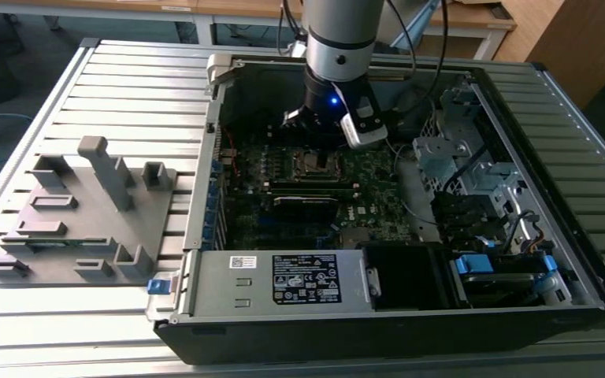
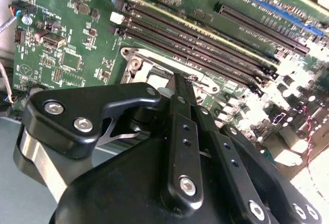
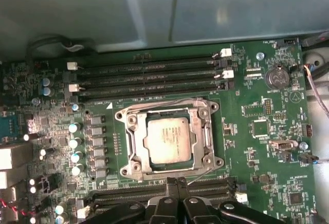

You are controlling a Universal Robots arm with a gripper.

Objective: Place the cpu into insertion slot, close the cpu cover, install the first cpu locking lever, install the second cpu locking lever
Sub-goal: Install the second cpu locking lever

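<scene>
The cpu (image 3: 169, 141), a dull silver square, lies flat in the insertion slot (image 3: 125, 117) on the green motherboard. The cpu cover (image 3: 206, 131), a silver frame plate, is down around the chip. One thin wire lever (image 3: 164, 102) runs along the socket's side by the memory slots. A second wire lever (image 3: 203, 175) lies at the opposite side, close to my fingertips. My gripper (image 3: 177, 182) is shut, its black fingers pressed together with nothing seen between them, at the socket's edge (image 2: 154, 64). In the exterior view the gripper (image 1: 318, 140) hangs just above the socket (image 1: 318, 163) inside the open computer case.
Long black memory slots (image 3: 149, 75) run beside the socket. A coin battery (image 3: 277, 76) sits further along the board. A power supply (image 1: 281, 279) fills the near end of the case, and drive cages (image 1: 471, 165) stand on the exterior view's right. A grey fixture (image 1: 82, 213) stands outside on the left.
</scene>
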